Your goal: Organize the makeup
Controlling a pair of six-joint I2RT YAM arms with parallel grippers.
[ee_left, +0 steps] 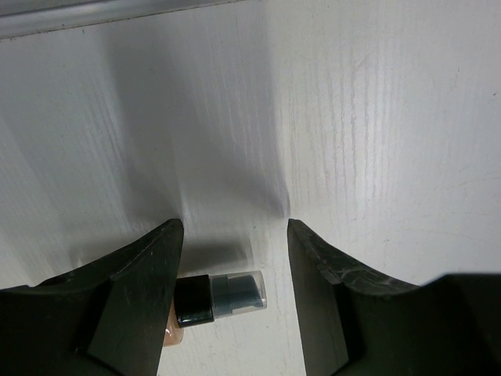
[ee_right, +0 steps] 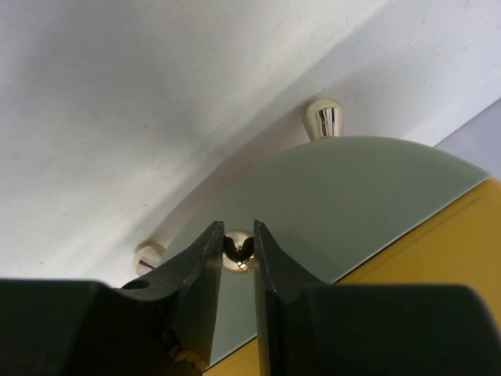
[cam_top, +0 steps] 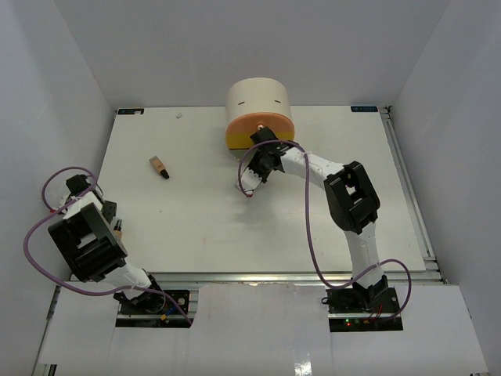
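A tan makeup bottle (cam_top: 159,167) with a dark cap lies on the white table (cam_top: 196,227), left of centre. A second bottle (ee_left: 219,296), black collar and clear cap, lies between the fingers of my left gripper (ee_left: 235,227). That gripper is open; the bottle rests against the left finger and stops short of the right one. In the top view this gripper (cam_top: 112,219) is at the table's left edge. My right gripper (ee_right: 238,227) is shut on a small gold knob (ee_right: 239,252) on the pale green drawer front (ee_right: 337,196). From above, it (cam_top: 262,141) is at the unit's front.
The cream cylindrical drawer unit (cam_top: 258,98) stands at the back centre, with an orange layer (cam_top: 243,141) at the top of its front. Another gold knob (ee_right: 323,119) sits higher on it. A tiny white scrap (cam_top: 179,116) lies near the back edge. White walls enclose the table.
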